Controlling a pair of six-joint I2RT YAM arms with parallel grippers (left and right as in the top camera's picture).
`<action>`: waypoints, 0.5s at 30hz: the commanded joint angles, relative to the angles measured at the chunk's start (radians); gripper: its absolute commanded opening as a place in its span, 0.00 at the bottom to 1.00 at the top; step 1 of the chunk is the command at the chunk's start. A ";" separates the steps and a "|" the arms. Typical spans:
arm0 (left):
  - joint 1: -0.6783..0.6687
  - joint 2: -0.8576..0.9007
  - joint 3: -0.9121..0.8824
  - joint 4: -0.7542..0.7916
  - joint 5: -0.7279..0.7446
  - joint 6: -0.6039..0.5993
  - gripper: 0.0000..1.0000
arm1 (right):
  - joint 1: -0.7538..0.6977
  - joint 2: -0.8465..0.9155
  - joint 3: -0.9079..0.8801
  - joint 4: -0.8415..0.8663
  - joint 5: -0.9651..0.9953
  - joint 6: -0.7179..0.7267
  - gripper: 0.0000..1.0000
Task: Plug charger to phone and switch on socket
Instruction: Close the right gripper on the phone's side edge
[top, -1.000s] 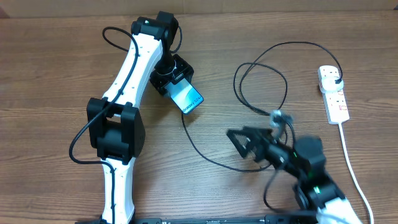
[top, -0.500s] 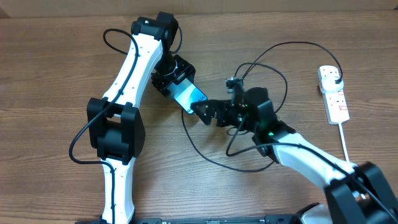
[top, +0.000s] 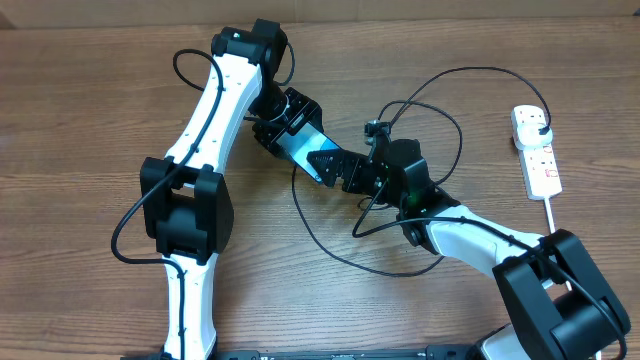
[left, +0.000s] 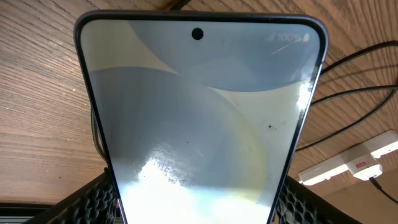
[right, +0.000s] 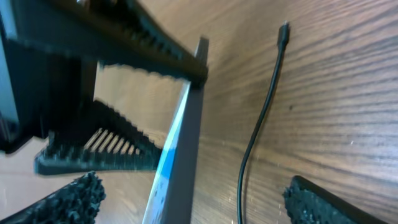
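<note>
Between fingers of left pincer (top: 292, 130): phone (left: 199, 124) clamped, screen up. Right pincer (right: 202, 199) unclenched, spread wide around phone's edge, seemingly not touching. Charger (right: 264, 106) tip on table (right: 348, 93) below phone. Socket (top: 537, 150) well apart from both pincers.

phone (top: 300, 152): centre-left of the overhead frame, in the left gripper (top: 290, 135)
right gripper (top: 328, 166): just right of it
charger (top: 452, 74): loops at centre (tip (right: 284, 29) on the table (top: 90, 100), below the phone)
socket (top: 538, 155): far right

Phone (top: 297, 148) held tilted, black charger (right: 265, 112) looped, plugged into white socket (top: 537, 150)
</note>
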 joint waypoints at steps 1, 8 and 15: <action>0.002 -0.013 0.030 0.004 0.039 -0.018 0.04 | 0.000 0.029 0.030 0.038 0.048 0.071 0.92; -0.011 -0.013 0.030 0.023 -0.011 -0.053 0.04 | 0.002 0.039 0.082 0.021 0.018 0.086 0.77; -0.017 -0.013 0.030 0.051 -0.038 -0.069 0.04 | 0.008 0.040 0.114 -0.050 0.017 0.086 0.67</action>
